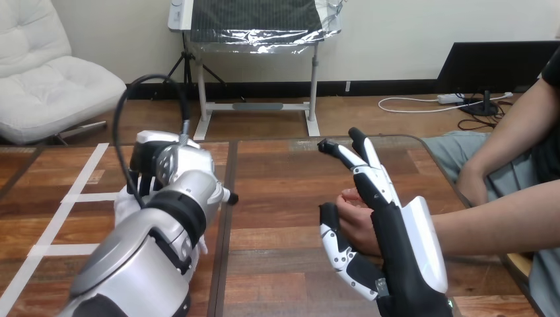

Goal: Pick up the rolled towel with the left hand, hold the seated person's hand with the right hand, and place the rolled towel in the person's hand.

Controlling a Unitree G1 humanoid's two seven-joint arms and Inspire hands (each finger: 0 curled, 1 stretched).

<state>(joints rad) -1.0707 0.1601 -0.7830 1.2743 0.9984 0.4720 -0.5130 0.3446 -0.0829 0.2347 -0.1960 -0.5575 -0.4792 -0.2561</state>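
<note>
The robot's right hand (pixel 403 257) stood open over the table (pixel 277 198), fingers straight, with the person's hand (pixel 358 221) beyond it, not touching. Farther off, the left hand (pixel 153 165) covered the rolled towel (pixel 123 205), its grip impossible to tell.

Left hand (pixel 150 157) and rolled towel (pixel 123 206) mostly behind the silver forearm (pixel 139 257)

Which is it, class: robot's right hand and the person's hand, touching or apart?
Apart. The head view shows the person's hand beyond the right hand, not touching it.
</note>
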